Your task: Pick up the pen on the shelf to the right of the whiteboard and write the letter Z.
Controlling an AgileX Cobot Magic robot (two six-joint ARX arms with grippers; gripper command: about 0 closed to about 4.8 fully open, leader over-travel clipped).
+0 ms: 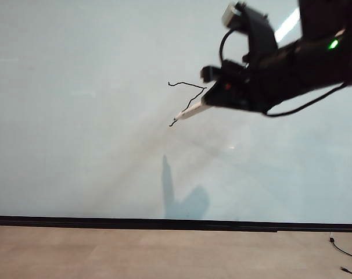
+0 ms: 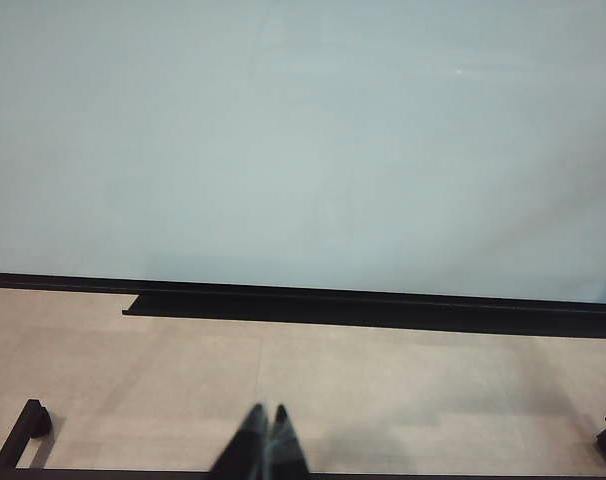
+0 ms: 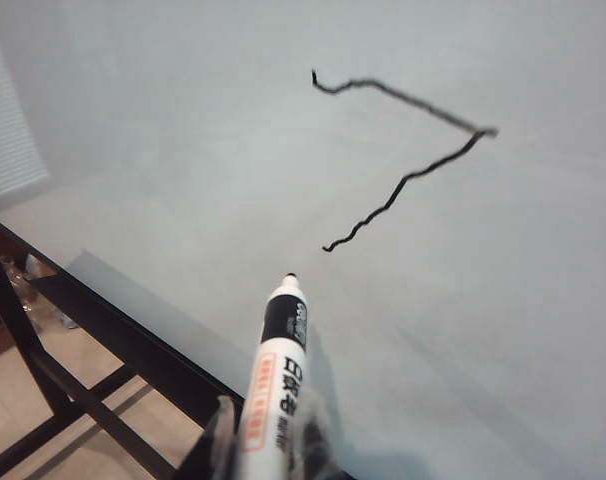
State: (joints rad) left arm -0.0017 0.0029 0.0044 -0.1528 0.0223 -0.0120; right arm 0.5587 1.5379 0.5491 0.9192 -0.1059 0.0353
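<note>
In the exterior view the right gripper [image 1: 214,99] reaches in from the upper right of the frame, black and slightly blurred, clamped on the pen [image 1: 192,110]. The pen slants down toward the left, its dark tip in front of the drawn line, just short of its lower end, on the whiteboard [image 1: 77,116]; whether it touches the board cannot be told from here. The letter Z [image 1: 186,99] sits a little right of centre in the upper half of the frame: only a wobbly top stroke and a diagonal are drawn.

The right wrist view shows the right gripper [image 3: 268,445] closed around the pen [image 3: 275,385], whose tip stands apart from the end of the diagonal of the letter Z [image 3: 403,150] on the whiteboard [image 3: 523,330].

In the left wrist view the left gripper [image 2: 266,440] is at the bottom centre of the frame, its fingers pressed together with nothing between them, low over the tan floor [image 2: 413,400]. The whiteboard [image 2: 303,140] fills the upper frame there.
</note>
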